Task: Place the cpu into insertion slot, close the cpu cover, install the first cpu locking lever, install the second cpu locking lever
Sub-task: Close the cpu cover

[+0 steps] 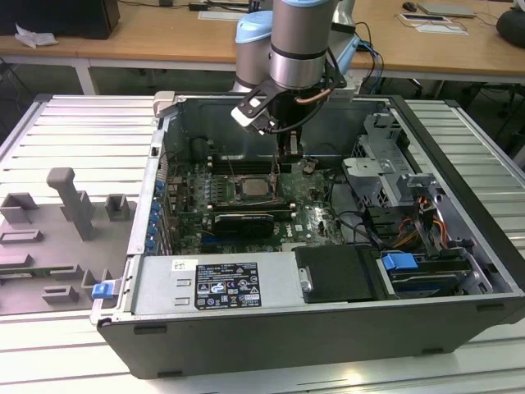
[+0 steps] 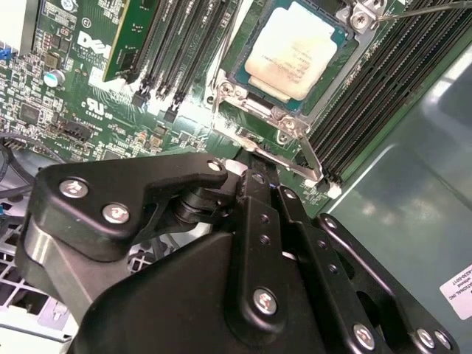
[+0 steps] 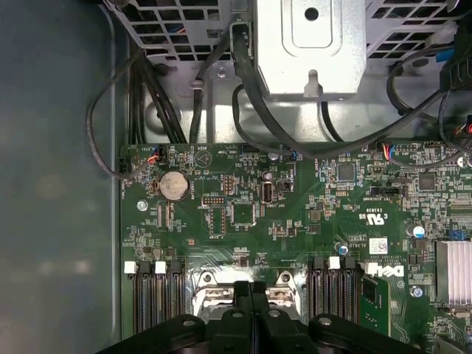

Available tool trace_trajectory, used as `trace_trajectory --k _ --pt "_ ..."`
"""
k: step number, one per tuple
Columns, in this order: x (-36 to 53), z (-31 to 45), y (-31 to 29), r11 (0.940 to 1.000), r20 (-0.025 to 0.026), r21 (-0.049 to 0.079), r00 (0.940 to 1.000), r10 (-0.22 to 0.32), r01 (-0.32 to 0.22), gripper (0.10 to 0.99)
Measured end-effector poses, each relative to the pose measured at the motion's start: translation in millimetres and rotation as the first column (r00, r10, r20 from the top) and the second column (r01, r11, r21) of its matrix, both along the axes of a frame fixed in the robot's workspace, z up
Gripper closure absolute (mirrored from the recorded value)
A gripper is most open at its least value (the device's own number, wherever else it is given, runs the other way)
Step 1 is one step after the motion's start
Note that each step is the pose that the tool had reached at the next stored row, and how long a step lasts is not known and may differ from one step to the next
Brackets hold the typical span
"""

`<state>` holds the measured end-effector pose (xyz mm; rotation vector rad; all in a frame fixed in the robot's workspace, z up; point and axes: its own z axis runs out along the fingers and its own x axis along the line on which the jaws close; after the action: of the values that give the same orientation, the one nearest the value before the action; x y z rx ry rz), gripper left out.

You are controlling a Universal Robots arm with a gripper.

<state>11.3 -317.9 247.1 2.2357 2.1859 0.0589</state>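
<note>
Exterior view, nearest things first: an open computer case (image 1: 246, 345) lies on a ribbed metal bench (image 1: 82, 123). Along its near side sit a silver power supply (image 1: 225, 283) with a white label and a black drive (image 1: 336, 271). A blue clip (image 1: 399, 263) is toward the exterior view's right. On the bench at the exterior view's left rests a grey fixture plate (image 1: 57, 222) with raised blocks.

Farther in, on the green motherboard (image 1: 316, 222), a long black card (image 1: 238, 222) stands just on the near side of the insertion slot (image 1: 234, 182). The cpu (image 1: 252, 187) is seated in that slot with its pale metal top facing up. In the second wrist view the cpu cover (image 2: 284, 118) lies flat around the chip, whose top shows through the window.

At the slot's right edge in the exterior view hangs the hand (image 1: 287, 152). In both wrist views its 2 black fingers (image 3: 242, 295) are pressed together with no gap, and nothing shows between them. Their tips sit right at a thin metal lever (image 2: 306, 155) that slants up from the slot's rim; I cannot tell whether they touch it. A 2nd thin lever (image 2: 420, 9) runs past the slot's opposite side. Black memory slots (image 2: 391, 81) flank the socket.

Beyond the case, the arm (image 1: 299, 41) rises in front of wooden desks (image 1: 189, 33).
</note>
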Motion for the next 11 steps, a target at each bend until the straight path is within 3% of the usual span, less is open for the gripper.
trace_trajectory --k 11 --pt "-4.6 0.0 0.0 1.0000 0.0000 0.000 1.0000 0.000 0.000 0.980"
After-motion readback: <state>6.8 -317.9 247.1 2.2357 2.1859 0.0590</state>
